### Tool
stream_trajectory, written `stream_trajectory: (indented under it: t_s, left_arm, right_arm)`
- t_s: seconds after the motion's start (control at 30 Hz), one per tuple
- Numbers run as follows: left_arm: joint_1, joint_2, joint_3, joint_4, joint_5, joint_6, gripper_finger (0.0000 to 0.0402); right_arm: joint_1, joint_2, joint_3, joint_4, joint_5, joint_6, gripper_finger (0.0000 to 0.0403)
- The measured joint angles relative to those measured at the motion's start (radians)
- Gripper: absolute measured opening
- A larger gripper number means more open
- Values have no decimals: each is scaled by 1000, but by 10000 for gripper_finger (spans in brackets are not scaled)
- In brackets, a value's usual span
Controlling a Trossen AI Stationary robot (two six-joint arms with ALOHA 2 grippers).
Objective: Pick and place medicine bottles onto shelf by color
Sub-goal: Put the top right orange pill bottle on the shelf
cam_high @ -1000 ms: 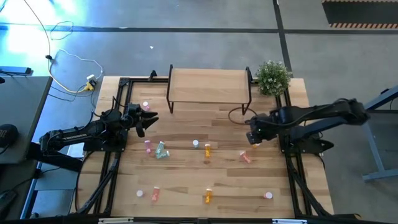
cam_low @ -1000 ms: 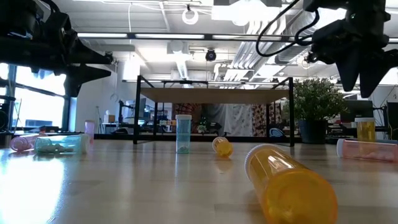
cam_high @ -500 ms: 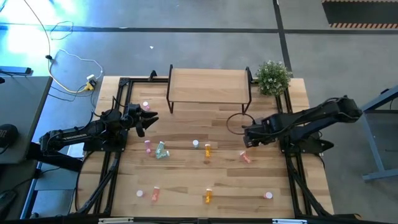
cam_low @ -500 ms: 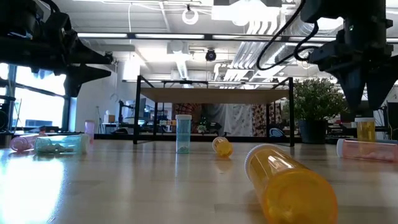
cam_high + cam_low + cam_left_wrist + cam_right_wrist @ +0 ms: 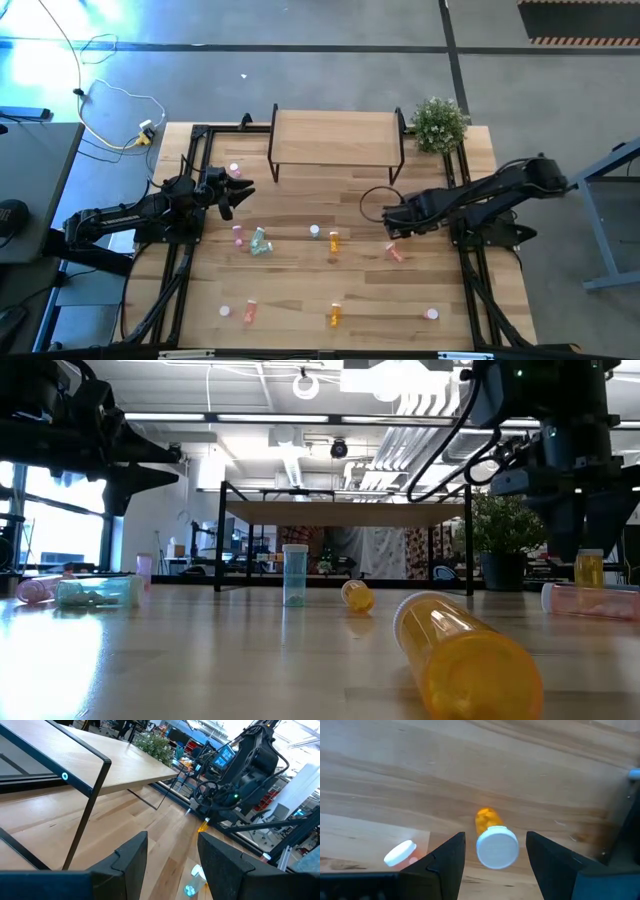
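Several small bottles lie or stand on the wood-plank table: a pink one (image 5: 238, 235), a pale green one (image 5: 260, 243), an orange one (image 5: 333, 242) and a salmon one (image 5: 395, 252) among them. The shelf (image 5: 335, 138) stands at the far middle with nothing on it. My right gripper (image 5: 390, 225) is open and points down over an upright orange bottle with a white cap (image 5: 495, 845), one finger on either side of it without touching. That bottle also shows in the low view (image 5: 588, 568). My left gripper (image 5: 240, 192) is open and empty, held above the table's left part.
A potted plant (image 5: 438, 122) stands at the far right corner beside the shelf. A pink bottle (image 5: 234, 170) stands near the left gripper. More bottles lie along the near edge: pink (image 5: 224, 312), salmon (image 5: 250, 312), orange (image 5: 334, 316), pink (image 5: 431, 314).
My right gripper has gone down, ending over the upright orange bottle. Its fingers have stayed open.
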Motion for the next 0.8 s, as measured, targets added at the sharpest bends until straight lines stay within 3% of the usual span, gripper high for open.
stream_trajectory:
  t_s: [0.8]
  left_arm:
    - [0, 0, 0, 0, 0, 0, 165]
  right_arm:
    - [0, 29, 0, 5, -25, 3, 201]
